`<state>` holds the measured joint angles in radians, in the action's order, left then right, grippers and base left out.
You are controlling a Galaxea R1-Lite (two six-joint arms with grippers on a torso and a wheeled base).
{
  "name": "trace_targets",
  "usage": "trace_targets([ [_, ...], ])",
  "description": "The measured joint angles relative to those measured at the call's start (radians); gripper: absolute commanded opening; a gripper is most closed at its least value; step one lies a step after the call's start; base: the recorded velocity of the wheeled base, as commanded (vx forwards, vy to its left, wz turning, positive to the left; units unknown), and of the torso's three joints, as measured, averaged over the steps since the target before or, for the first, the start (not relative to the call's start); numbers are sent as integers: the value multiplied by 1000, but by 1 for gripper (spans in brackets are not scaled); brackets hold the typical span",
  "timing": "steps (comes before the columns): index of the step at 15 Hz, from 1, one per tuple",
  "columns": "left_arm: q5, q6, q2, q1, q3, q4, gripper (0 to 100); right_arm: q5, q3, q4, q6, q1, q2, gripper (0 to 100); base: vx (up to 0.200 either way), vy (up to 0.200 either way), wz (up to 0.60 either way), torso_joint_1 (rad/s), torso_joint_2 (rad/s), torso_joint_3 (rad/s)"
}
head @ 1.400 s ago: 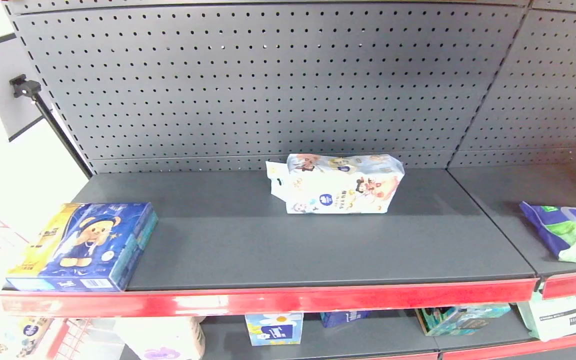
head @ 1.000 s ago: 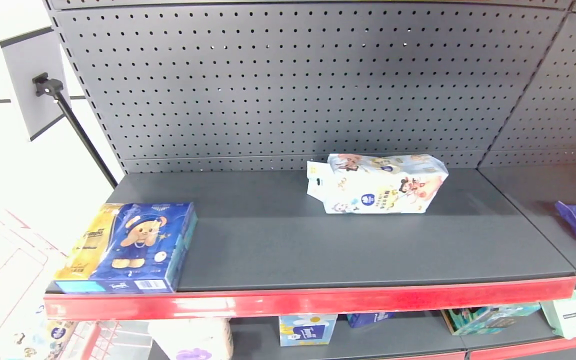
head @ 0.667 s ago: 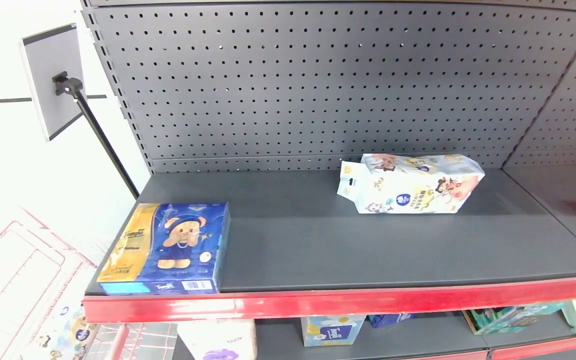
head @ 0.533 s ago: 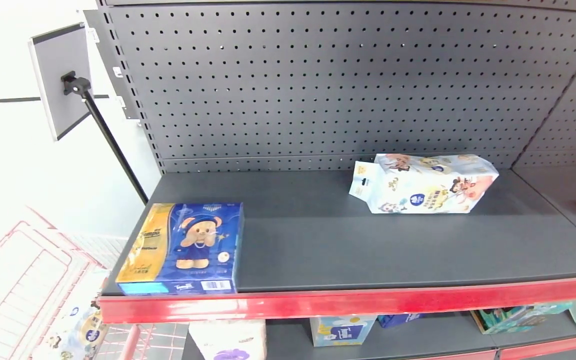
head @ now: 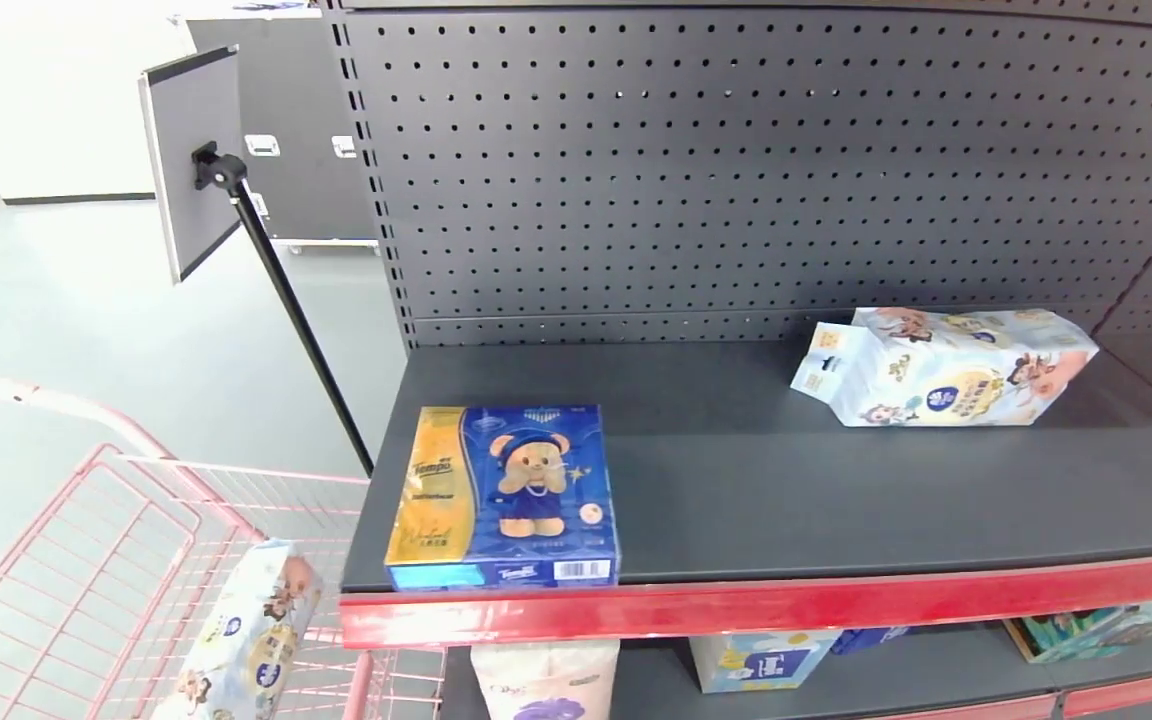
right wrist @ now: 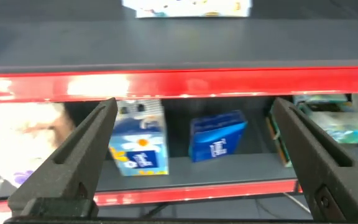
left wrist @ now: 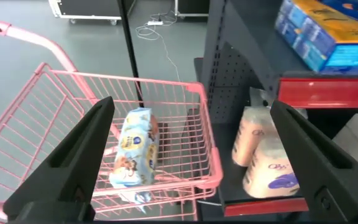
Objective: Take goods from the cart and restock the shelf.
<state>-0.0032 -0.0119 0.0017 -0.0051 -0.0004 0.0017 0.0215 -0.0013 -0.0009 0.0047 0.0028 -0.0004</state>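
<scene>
A pink wire cart [head: 256,472] stands left of the shelf, with a white cartoon-printed pack [head: 248,632] leaning inside it. On the dark shelf board [head: 786,500] a blue bear-printed tissue box [head: 504,500] lies at the front left. A second white printed pack [head: 946,365] lies at the back right. My left gripper [left wrist: 192,106] is open and points toward the cart [left wrist: 123,78] and its pack [left wrist: 135,152], holding nothing. My right gripper [right wrist: 194,102] is open and holds nothing, level with the red shelf edge [right wrist: 179,84].
A grey sign panel on a black slanted pole [head: 191,160] stands beyond the cart. The lower shelf holds paper rolls [left wrist: 260,155], a blue-and-yellow tissue box [right wrist: 138,146], a blue pack [right wrist: 216,140] and a teal box [right wrist: 328,124]. A pegboard wall [head: 736,170] backs the shelf.
The head camera has swung left, so the whole picture shifted right. The cart and its pack came into view. The goods on the shelf have not moved.
</scene>
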Motion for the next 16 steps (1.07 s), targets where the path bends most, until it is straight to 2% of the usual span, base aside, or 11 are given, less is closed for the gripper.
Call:
trace_targets([
  [4, 0, 0, 0, 0, 0, 0, 100, 0, 0, 0, 0, 0, 0, 100, 0, 200, 0, 4, 4, 4],
  [11, 0, 0, 0, 1, 0, 0, 100, 0, 0, 0, 1, 1, 0, 100, 0, 0, 0, -7, 10, 9],
  [16, 0, 0, 0, 0, 0, 0, 100, 0, 0, 0, 1, 0, 0, 100, 0, 0, 0, -127, 343, 196],
])
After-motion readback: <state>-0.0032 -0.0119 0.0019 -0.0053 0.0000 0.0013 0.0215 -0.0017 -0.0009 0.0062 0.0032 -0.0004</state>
